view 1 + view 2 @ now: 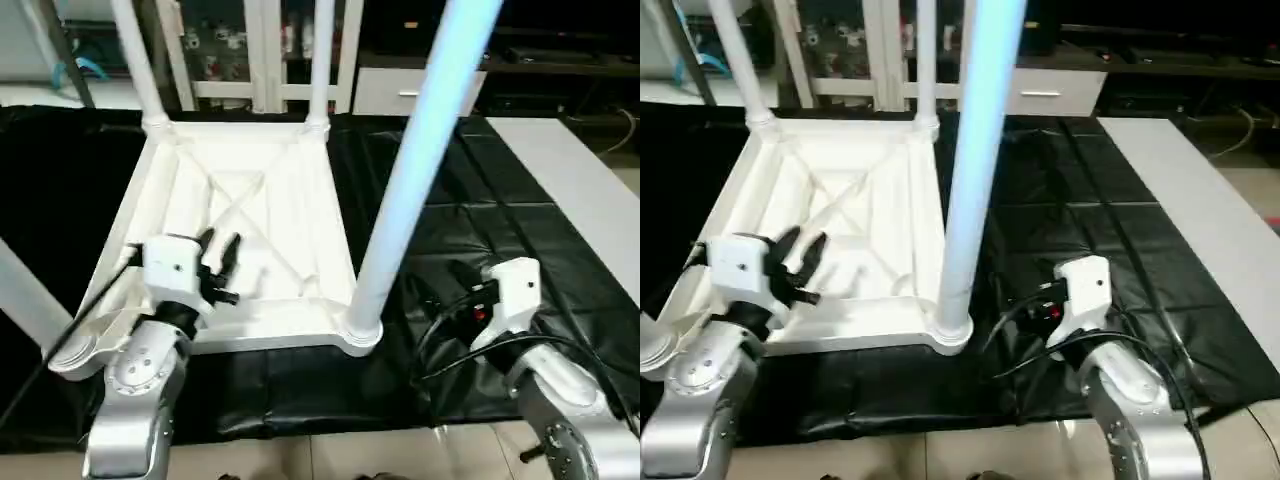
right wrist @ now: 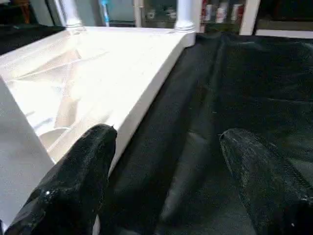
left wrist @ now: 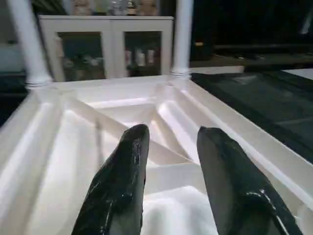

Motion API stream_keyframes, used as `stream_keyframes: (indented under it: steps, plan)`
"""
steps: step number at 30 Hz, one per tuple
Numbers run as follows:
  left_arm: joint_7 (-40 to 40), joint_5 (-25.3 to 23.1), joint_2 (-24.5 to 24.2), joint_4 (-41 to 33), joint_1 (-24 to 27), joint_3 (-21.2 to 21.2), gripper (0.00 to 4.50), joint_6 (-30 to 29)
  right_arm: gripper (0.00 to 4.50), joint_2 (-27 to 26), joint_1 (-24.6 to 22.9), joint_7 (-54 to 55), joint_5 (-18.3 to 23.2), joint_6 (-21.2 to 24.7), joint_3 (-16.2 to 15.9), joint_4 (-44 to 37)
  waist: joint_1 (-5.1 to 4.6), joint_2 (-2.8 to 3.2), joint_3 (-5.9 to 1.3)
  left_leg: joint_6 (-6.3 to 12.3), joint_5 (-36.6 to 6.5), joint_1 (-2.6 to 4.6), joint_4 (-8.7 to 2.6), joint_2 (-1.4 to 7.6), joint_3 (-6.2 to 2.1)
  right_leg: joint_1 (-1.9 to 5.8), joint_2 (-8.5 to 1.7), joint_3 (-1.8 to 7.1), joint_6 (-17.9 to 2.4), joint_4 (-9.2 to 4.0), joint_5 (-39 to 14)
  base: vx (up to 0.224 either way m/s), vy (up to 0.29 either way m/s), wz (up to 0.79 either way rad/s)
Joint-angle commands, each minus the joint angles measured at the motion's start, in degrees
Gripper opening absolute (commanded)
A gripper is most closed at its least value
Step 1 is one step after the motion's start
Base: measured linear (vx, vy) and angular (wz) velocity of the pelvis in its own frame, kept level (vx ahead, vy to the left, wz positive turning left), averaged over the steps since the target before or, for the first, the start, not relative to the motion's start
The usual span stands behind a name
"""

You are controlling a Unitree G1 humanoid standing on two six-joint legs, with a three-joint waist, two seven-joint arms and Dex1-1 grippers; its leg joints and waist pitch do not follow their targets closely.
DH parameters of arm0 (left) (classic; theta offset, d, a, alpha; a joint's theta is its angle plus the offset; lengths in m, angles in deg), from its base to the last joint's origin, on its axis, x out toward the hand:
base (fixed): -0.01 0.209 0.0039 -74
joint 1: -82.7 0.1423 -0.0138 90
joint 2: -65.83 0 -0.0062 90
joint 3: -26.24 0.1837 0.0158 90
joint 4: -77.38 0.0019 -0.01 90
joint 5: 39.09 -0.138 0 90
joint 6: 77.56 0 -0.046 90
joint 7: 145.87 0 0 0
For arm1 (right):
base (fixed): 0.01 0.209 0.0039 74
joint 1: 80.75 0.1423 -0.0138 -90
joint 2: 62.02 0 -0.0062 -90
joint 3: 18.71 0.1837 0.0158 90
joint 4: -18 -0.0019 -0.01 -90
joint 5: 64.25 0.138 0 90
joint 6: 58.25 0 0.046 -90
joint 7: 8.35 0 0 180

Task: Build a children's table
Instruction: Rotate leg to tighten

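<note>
The white plastic rectangular tabletop point(image 1: 240, 230) lies ribbed side up at centre left on the black-covered surface point(image 1: 500, 230), long axis running up the frame, white tube legs point(image 1: 425, 160) pointing upward, left gripper point(image 1: 222, 258) part-open and empty over it, right gripper point(image 2: 166, 161) wide open, empty

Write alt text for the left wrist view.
The left gripper, jaws apart and empty, hovers over the ribbed underside of the upturned white tabletop. Two white legs stand upright in the far corner sockets, with a cabinet behind them and black table cover beside the tabletop.
</note>
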Motion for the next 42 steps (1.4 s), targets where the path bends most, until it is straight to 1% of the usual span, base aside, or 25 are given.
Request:
stream_keyframes:
  steps: [1, 3, 4, 6, 7, 8, 9, 10, 11, 12, 13, 14, 15, 16, 18, 19, 22, 28, 30, 31, 36, 38, 40, 41, 42]
  plan:
    - [1.06, -0.63, 0.06, -1.84, 0.75, 0.08, 1.87, -1.49, 3.74, -0.04, 0.37, 0.73, -0.55, -0.48, -0.71, 1.05, 0.28, 0.45, -3.98, 9.68, 8.18, -1.06, -2.26, 0.43, -0.25, 1.03, -0.10, 0.46, -13.39, -2.33, 12.30, 0.000, 0.000, 0.00]
    - [1.57, -0.39, -0.02, -2.67, 1.12, 0.08, 1.87, -2.02, 3.74, -0.34, 0.40, 1.12, -0.61, -0.23, -1.06, 0.26, 0.55, 0.75, -5.13, 16.64, 21.39, -2.30, -0.59, -0.66, -0.14, -0.24, 0.63, -0.63, -16.53, -1.71, 24.48, -0.035, 0.008, 0.01]
    - [1.86, -0.18, -0.01, -3.16, 1.33, 0.13, 1.87, -2.30, 3.74, -0.59, 0.40, 1.35, -0.49, 0.15, -1.22, -0.71, 0.88, 1.19, -5.56, 19.16, 19.45, -2.71, 0.13, -0.90, -0.11, -0.89, 0.49, -1.03, -16.89, -2.56, 21.16, -0.099, 0.011, 0.03]
    - [2.06, -0.11, 0.08, -3.46, 1.31, 0.36, 1.87, -2.54, 3.74, -0.79, 0.47, 1.62, -0.27, 0.50, -1.17, -1.31, 0.97, 1.24, -4.33, 17.06, -1.42, -2.86, -0.59, 0.16, -0.09, -1.56, -0.45, -1.60, -14.20, -5.55, -5.62, -0.114, 0.018, 0.03]
    - [2.16, -0.07, 0.28, -3.55, 1.19, 0.74, 1.87, -2.72, 3.74, -1.17, 0.57, 2.03, 0.10, 0.83, -0.88, -1.90, 0.35, 1.85, -2.80, 10.46, -20.63, -1.03, -1.43, 1.07, -0.58, -2.37, -0.50, -2.99, -8.37, -7.13, -29.18, -0.167, 0.038, -0.06]
    - [2.14, -0.11, 0.27, -3.52, 1.20, 0.81, 1.87, -2.68, 3.74, -1.17, 0.56, 2.03, 0.07, 0.80, -0.87, -1.90, -0.43, 2.14, -2.06, 6.45, -29.11, 0.24, -1.61, 1.47, -1.02, -2.88, -0.03, -4.28, -4.27, -7.62, -37.33, -0.167, 0.038, -0.06]
    - [2.03, -0.42, 0.22, -3.31, 1.23, 1.32, 1.87, -2.45, 3.74, -1.17, 0.49, 2.06, -0.09, 0.58, -0.82, -1.91, -1.09, 3.04, -0.74, 0.27, -45.10, 0.69, -5.29, 3.81, -2.28, -1.48, 2.44, -7.42, 2.41, -5.64, -39.18, -0.110, 0.026, -0.11]
    - [2.23, -1.09, 0.34, -3.08, 1.37, 2.02, 1.87, -1.83, 3.74, -0.98, 0.32, 1.96, -0.34, 0.16, -0.64, -1.83, 2.73, 3.19, 0.63, -4.99, -55.31, -7.23, -11.45, 4.69, 0.21, 6.40, 1.51, -6.87, -2.06, 10.53, -21.17, -0.099, 0.006, 0.11]
    - [2.54, -1.44, 0.51, -2.98, 1.44, 2.26, 1.87, -1.38, 3.74, -0.85, 0.24, 1.87, -0.39, -0.09, -0.47, -1.76, 7.07, 3.72, -0.16, -4.40, -53.38, -5.97, -11.87, 3.90, 4.45, 5.74, 2.29, -5.41, -3.28, 12.46, -20.84, -0.099, 0.006, 0.11]
    - [3.06, -1.82, 0.71, -2.95, 1.55, 2.57, 1.87, -0.84, 3.74, -0.65, 0.15, 1.84, -0.38, -0.43, -0.28, -1.67, 5.78, 1.86, -0.98, -4.25, -45.17, -4.26, -9.82, 4.52, 4.53, 5.97, 0.65, -0.84, -2.05, 12.18, -28.82, -0.107, -0.105, 0.13]
    - [3.48, -2.15, 0.89, -3.00, 1.75, 2.85, 1.87, -0.16, 3.74, -0.66, 0.09, 1.96, -0.22, -0.83, 0.15, -1.57, 4.95, -2.45, -0.75, -4.55, -22.85, 3.67, 7.35, 0.99, 0.37, -3.95, -8.44, 4.63, 3.66, -5.08, -62.69, -0.034, -0.132, 0.08]
    - [3.77, -2.27, 1.09, -3.16, 2.11, 3.06, 1.87, 0.58, 3.74, -0.71, 0.00, 2.15, 0.02, -1.05, 0.59, -1.51, 4.84, -2.10, -0.24, -1.07, -11.88, 1.31, 8.90, -0.55, -2.49, -2.67, -8.10, 7.57, 4.20, -6.30, -67.55, -0.034, -0.132, 0.08]
    - [3.52, -1.66, 1.45, -3.49, 3.19, 3.18, 1.87, 1.35, 3.74, -0.80, -0.21, 2.13, 0.29, -1.44, 0.94, -1.17, 5.54, -2.05, 0.48, 0.21, -3.35, -2.35, 8.48, -2.45, -4.96, 2.26, -6.84, 7.59, 2.53, -5.14, -63.93, 0.000, 0.000, 0.00]
    - [3.80, -1.48, 1.84, -3.82, 4.15, 3.09, 1.87, 2.14, 3.74, -0.90, -0.39, 2.17, 0.27, -1.73, 0.99, -0.86, 6.10, -1.30, -0.11, -2.17, -6.72, -0.80, 2.83, -0.20, -5.19, 3.40, -5.18, 5.35, -0.31, -2.14, -49.25, 0.000, 0.000, 0.00]
    - [3.63, 1.26, 3.34, -5.16, 5.40, 2.25, 2.16, 2.35, 3.74, -1.26, -0.63, 2.38, -0.12, -1.95, 0.47, -0.54, 4.87, 0.40, -0.73, -3.06, -17.60, 4.19, -2.19, 3.37, -5.33, 1.37, -0.53, 3.36, -6.00, 0.46, -20.40, -0.066, 0.001, 0.17]
    - [3.72, 1.72, 3.62, -5.47, 5.39, 1.96, 2.16, 2.43, 3.74, -1.40, -0.58, 2.52, -0.30, -1.96, 0.26, -0.53, 4.19, 1.79, -1.12, -3.97, -23.09, 3.47, -3.55, 3.29, -4.98, 2.86, -1.16, 2.95, -8.49, 0.41, -16.26, -0.141, 0.026, 0.14]
    - [5.08, 1.30, 4.13, -4.85, 4.79, 1.68, 2.54, 2.74, 3.74, -2.00, 0.29, 3.05, -0.50, -2.60, 0.46, 0.39, 3.28, 0.87, -0.26, -4.36, -27.96, 2.75, -4.73, 2.40, -4.27, 3.61, -2.33, 2.79, -7.47, -2.17, -23.81, -0.080, 0.051, 0.02]
    - [6.52, 0.27, 3.55, -4.19, 5.57, 0.56, 2.97, 5.01, 3.74, -1.85, -0.30, 2.80, -1.81, -3.79, -1.20, 0.01, 1.48, -0.15, -1.01, -3.05, -20.08, 1.35, -4.99, 2.13, -3.96, 4.42, -2.66, 2.65, -5.90, -2.79, -20.74, -0.014, 0.020, -0.02]
    - [8.14, -2.05, 3.42, -4.37, 5.94, 0.42, 3.07, 7.11, 3.74, -2.28, -1.21, 2.46, -1.29, -4.31, -1.07, -0.84, 1.38, 0.42, -1.27, -2.56, -18.14, 1.26, -4.91, 2.32, -3.95, 4.37, -2.70, 2.67, -6.27, -2.55, -16.57, 0.000, 0.000, 0.00]
    - [9.47, -3.15, 3.80, -4.83, 6.06, 0.18, 3.07, 8.08, 3.74, -2.61, -1.55, 2.05, -0.97, -5.12, -1.05, -1.04, 1.39, -0.51, -1.16, -2.26, -19.14, 0.97, -5.05, 2.26, -3.97, 4.52, -2.74, 2.56, -6.23, -2.44, -16.82, 0.000, 0.000, 0.00]
    - [10.08, -3.75, 3.68, -6.07, 5.97, 0.25, 3.07, 9.11, 3.74, -2.73, -1.58, -0.31, 0.00, -6.90, -2.39, -1.53, 1.71, -0.32, -1.55, 0.70, -15.66, 0.82, -4.21, 1.87, -3.22, 4.73, -3.72, 3.35, -7.68, -2.48, -10.86, 0.000, 0.000, 0.00]
    - [9.42, -3.42, 2.84, -5.72, 5.54, 0.47, 3.07, 8.82, 3.74, -2.09, -1.85, -1.91, 0.48, -7.41, -3.33, -2.27, 2.50, 0.51, -1.98, 5.97, -11.02, 0.24, -3.19, 1.48, -2.72, 5.35, -5.32, 4.18, -9.83, -2.85, -7.16, 0.000, 0.000, 0.00]
    - [8.76, -3.43, 2.05, -5.25, 5.19, 0.63, 3.07, 9.17, 3.74, -2.05, -2.20, -2.05, 0.59, -7.57, -3.18, -2.51, 4.09, 0.13, -2.44, 12.88, -6.21, -1.27, 0.35, 1.41, -3.47, 6.92, -10.55, 7.00, -11.27, -4.47, -3.77, 0.018, 0.042, 0.01]
    - [8.72, -3.44, 1.90, -5.07, 5.06, 0.61, 3.07, 9.30, 3.74, -2.21, -2.39, -1.83, 0.48, -7.76, -2.96, -2.58, 4.97, 0.00, -2.52, 13.98, -5.89, -2.09, 2.27, 1.99, -4.48, 7.32, -13.00, 8.64, -11.70, -5.16, -3.74, 0.036, 0.084, 0.01]
    - [8.75, -3.52, 1.77, -4.87, 4.91, 0.61, 3.07, 9.44, 3.74, -2.42, -2.63, -1.60, 0.38, -8.04, -2.73, -2.67, 5.35, 0.62, -2.52, 13.87, -5.59, -2.08, 2.24, 2.53, -5.08, 7.13, -13.21, 8.49, -12.45, -5.20, -3.91, 0.029, 0.134, 0.01]
